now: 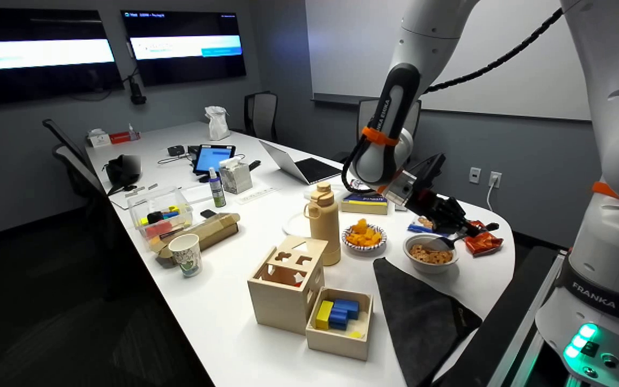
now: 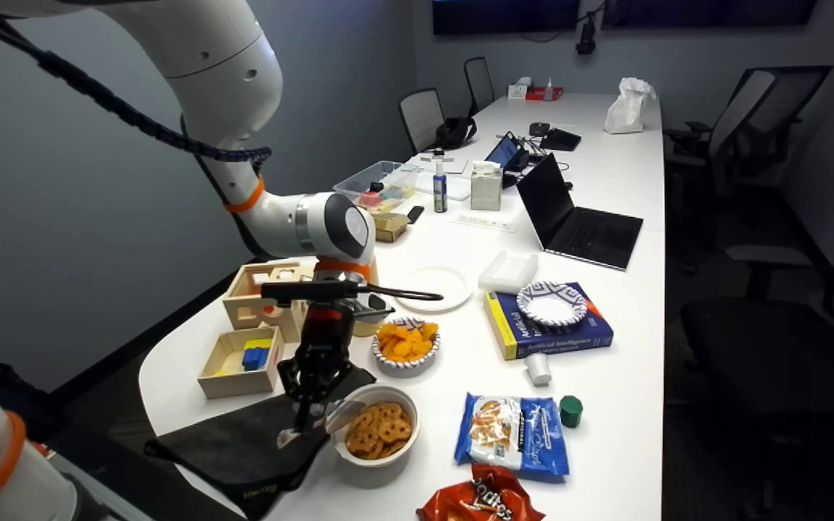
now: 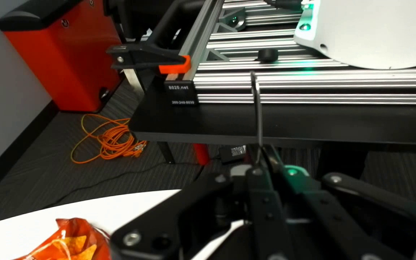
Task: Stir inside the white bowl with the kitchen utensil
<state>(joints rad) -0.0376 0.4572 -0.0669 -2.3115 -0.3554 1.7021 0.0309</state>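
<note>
The small white bowl (image 1: 432,267) holds orange-brown snack pieces and stands near the table's end. It also shows in an exterior view (image 2: 375,462). My gripper (image 1: 469,231) is shut on the kitchen utensil (image 1: 447,242), a thin dark one, beside and above the bowl's rim. The utensil's flat translucent head (image 2: 345,417) reaches over the rim into the bowl; whether it touches the pieces I cannot tell. In the wrist view the utensil's thin handle (image 3: 258,112) sticks out from between the fingertips (image 3: 265,159); the bowl is out of view there.
A blue-patterned bowl of orange chips (image 1: 363,239) and a beige bottle (image 1: 326,226) stand beside the bowl. A black cloth (image 1: 422,312), a wooden shape box (image 1: 282,301), a red chip bag (image 2: 486,499) and a blue snack bag (image 2: 511,434) lie around.
</note>
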